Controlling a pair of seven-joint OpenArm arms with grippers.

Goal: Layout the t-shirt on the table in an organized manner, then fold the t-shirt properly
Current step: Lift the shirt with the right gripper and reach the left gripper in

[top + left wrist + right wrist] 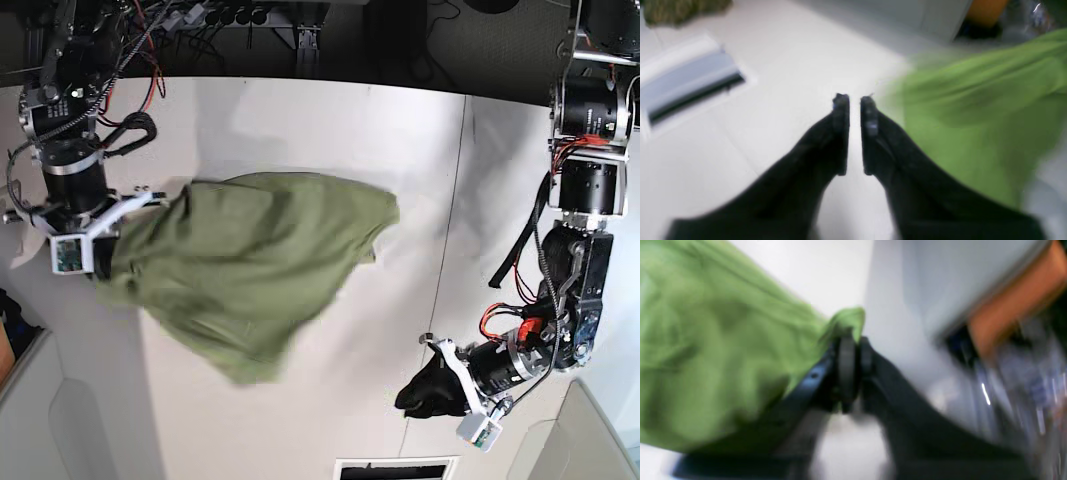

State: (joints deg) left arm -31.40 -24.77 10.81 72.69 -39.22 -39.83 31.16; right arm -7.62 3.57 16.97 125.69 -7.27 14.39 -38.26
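The olive-green t-shirt (pixel 260 260) hangs spread over the left half of the white table (pixel 300 120), its lower edge blurred. In the right wrist view, my right gripper (pixel 853 340) is shut on a corner of the t-shirt (pixel 706 356), and a tuft of cloth pokes out past the tips. In the base view the cloth hides those fingers beside the right arm (pixel 75 180). My left gripper (pixel 855 100) stands apart from the t-shirt (pixel 973 126), fingers slightly parted with nothing between them. It is raised well above the table's front right (pixel 410 398).
A dark rectangular slot (pixel 390 470) lies in the table near the front edge, also visible as the slot (pixel 690 83) left of my left gripper. A thin seam (pixel 460 250) runs down the right side. An orange object (pixel 1017 303) and cluttered gear lie beyond the table edge.
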